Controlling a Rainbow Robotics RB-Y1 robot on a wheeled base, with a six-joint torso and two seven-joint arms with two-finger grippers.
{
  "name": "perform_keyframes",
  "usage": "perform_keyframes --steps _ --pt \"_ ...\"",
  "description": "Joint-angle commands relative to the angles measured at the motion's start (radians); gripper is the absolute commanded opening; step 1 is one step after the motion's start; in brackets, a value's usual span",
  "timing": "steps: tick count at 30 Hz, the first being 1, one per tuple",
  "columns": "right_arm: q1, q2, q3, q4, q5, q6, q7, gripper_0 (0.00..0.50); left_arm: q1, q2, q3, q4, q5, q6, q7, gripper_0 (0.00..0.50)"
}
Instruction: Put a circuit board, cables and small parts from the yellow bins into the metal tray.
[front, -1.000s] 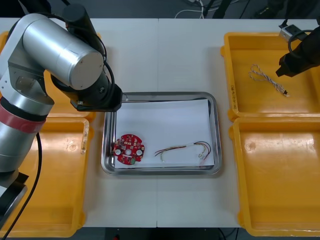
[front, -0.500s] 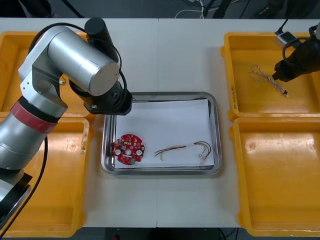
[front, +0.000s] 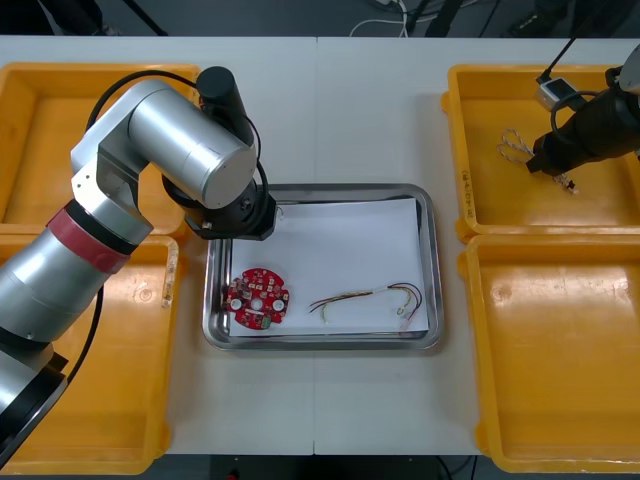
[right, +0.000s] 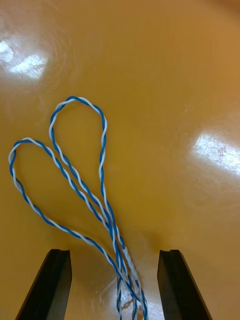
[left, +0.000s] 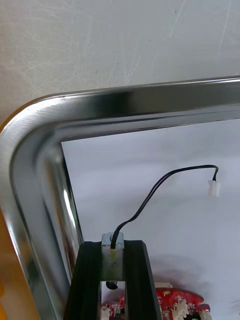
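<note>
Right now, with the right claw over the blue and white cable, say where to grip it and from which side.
Grip the blue and white cable at its bunched stem, where the strands run together between the right claw's open fingers, not the thin loops lying flat in the bin. Come straight down. The left claw holds a black cable over the tray.
</note>
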Motion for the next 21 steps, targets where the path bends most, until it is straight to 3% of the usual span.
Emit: perform_keyframes --steps 1,5,6,7,8,9,10,11,21 --pt "-0.009 0.006 -0.028 -0.015 -0.009 -0.02 0.043 0.5 -0.055 -0.021 -0.022 0.013 -0.002 -0.031 0.045 0.001" --pt "-0.001 0.006 -0.026 -0.015 -0.002 -0.037 0.052 0.5 -0.055 -0.021 -0.026 0.019 -0.002 -0.047 0.046 0.012" --pt "-0.001 0.006 -0.028 -0.015 -0.002 -0.04 0.052 0.5 -0.054 -0.021 -0.026 0.019 -0.002 -0.048 0.048 0.068" --pt "0.002 0.006 -0.028 -0.015 -0.001 -0.042 0.053 0.5 -0.055 -0.021 -0.026 0.019 -0.002 -0.05 0.048 0.174" --pt "0.005 0.006 -0.028 -0.015 -0.002 -0.046 0.053 0.5 -0.055 -0.021 -0.026 0.019 0.0 -0.054 0.05 0.353" --pt "0.011 0.006 -0.028 -0.015 -0.002 -0.049 0.055 0.5 -0.055 -0.02 -0.026 0.019 0.0 -0.059 0.051 0.433" --pt "0.013 0.006 -0.026 -0.015 -0.002 -0.052 0.055 0.5 -0.055 -0.02 -0.026 0.019 0.0 -0.063 0.051 0.477" --pt "0.017 0.006 -0.028 -0.015 -0.004 -0.057 0.056 0.5 -0.054 -0.02 -0.026 0.019 0.0 -0.071 0.053 0.5" --pt "0.045 0.009 -0.028 -0.015 -0.035 -0.071 0.067 0.5 -0.055 -0.02 -0.026 0.019 0.001 -0.083 0.066 0.5"
